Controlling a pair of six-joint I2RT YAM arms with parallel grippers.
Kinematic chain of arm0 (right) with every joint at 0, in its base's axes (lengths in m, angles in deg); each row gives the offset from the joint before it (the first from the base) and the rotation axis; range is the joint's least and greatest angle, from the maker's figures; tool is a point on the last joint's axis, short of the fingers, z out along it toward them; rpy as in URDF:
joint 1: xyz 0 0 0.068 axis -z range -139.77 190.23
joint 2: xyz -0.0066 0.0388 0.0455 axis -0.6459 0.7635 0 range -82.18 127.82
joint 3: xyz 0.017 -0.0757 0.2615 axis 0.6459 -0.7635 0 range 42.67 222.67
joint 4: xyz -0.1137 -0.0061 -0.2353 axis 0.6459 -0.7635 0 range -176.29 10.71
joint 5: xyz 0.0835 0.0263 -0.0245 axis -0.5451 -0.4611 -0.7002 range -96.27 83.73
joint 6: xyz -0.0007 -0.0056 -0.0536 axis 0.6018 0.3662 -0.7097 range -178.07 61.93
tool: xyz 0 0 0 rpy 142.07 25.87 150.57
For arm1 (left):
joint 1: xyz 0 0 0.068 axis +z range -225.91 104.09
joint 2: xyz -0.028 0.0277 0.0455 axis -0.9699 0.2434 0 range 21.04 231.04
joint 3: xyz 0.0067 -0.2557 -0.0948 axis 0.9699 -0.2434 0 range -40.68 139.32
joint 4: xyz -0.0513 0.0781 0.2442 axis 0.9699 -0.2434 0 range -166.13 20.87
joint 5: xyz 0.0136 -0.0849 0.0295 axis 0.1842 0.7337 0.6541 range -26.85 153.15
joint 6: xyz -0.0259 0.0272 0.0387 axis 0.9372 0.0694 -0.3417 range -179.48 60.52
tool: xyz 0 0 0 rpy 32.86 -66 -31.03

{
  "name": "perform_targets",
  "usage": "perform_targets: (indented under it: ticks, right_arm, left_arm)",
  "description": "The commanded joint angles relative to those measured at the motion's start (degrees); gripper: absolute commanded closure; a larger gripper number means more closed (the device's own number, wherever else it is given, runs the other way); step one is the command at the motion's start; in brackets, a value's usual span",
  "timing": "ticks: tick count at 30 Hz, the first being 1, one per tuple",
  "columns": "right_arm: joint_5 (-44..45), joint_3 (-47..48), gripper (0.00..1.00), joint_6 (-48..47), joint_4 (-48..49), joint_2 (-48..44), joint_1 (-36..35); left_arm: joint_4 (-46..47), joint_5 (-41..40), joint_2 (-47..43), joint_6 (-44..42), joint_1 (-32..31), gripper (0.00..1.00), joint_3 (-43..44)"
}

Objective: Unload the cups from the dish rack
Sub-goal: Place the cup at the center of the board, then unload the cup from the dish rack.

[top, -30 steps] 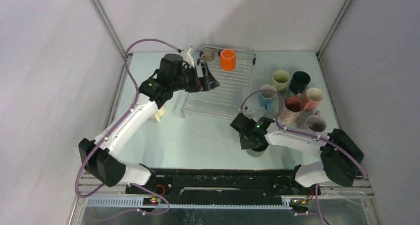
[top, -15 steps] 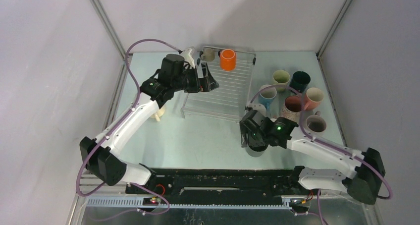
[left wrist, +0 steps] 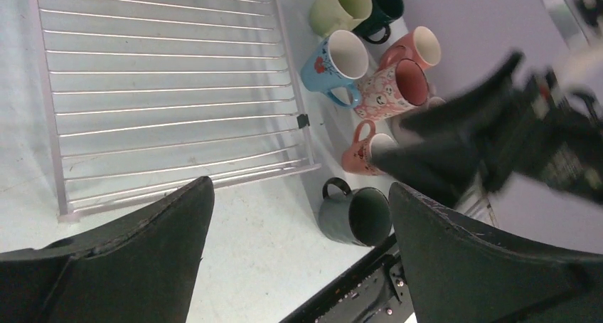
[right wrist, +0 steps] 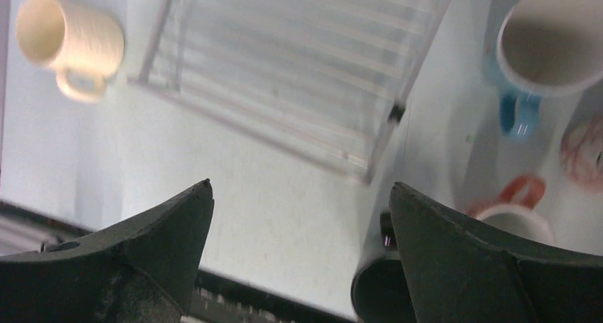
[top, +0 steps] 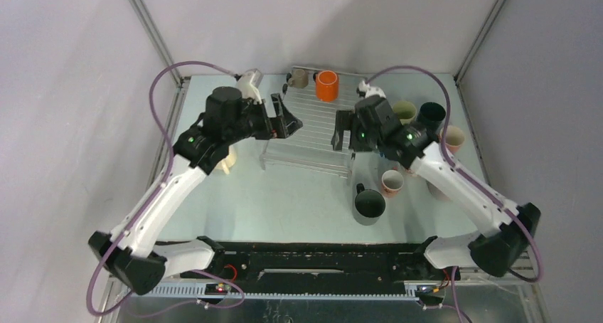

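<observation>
**Status:** unloading well advanced, not complete.

**On the dish rack** [top: 306,134], centre of the overhead view: two cups only, both at the far edge, upper centre of frame.
- Orange cup [top: 327,85]: standing on the wires.
- Grey-brown cup [top: 299,78]: just left of the orange one, at the far rim.
- Rest of the wires bare, as both wrist views confirm.

**Off the rack, on the table** [top: 284,195]: at least eight cups.
- Right of frame, in a loose cluster beside the rack's right edge: pale green cup [top: 404,112], dark green cup [top: 430,114], pink cup [top: 452,138].
- Same cluster, seen in the left wrist view: blue cup [left wrist: 334,63] and speckled pink cup [left wrist: 395,88], touching or nearly so.
- Lower in frame, apart from the rack's near right corner: small salmon cup [top: 391,183] and dark grey cup [top: 369,206].
- Left of the rack, upper left of the right wrist view: cream cup [right wrist: 67,35], standing upright.
- Possibly one more beneath the right arm; cannot tell.

**Grippers**
- Left gripper [top: 288,120]: above the rack's left edge, jaws spread fully, nothing between them.
- Right gripper [top: 345,139]: above the rack's right edge, jaws likewise spread wide, nothing held.

**Left to do, by estimate:** lift off the orange and grey-brown cups and set them on the table, two picks in all.
</observation>
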Motion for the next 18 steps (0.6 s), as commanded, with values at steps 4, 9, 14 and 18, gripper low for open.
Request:
perform_targets:
  ticks: [4,9,14,18]
  right_arm:
    - [-2.9,14.0,0.0,-10.6,12.3,15.0,9.6]
    - [-4.8,21.1,0.0,-14.5,19.5,26.2,13.3]
    - [-5.5,27.6,0.0,-18.0,25.6,36.1,15.4]
    - [-8.0,33.8,0.0,-19.3,29.1,43.9,17.7]
  left_arm:
    - [-0.1,-1.7,-9.2,0.2,-2.3,0.0,-6.5]
    - [-1.5,-3.0,-12.1,0.4,-3.9,0.0,-8.1]
    - [-2.5,-3.6,-13.5,0.4,-4.2,0.0,-8.4]
    - [-3.7,-4.5,-14.1,0.0,-4.3,0.0,-7.9]
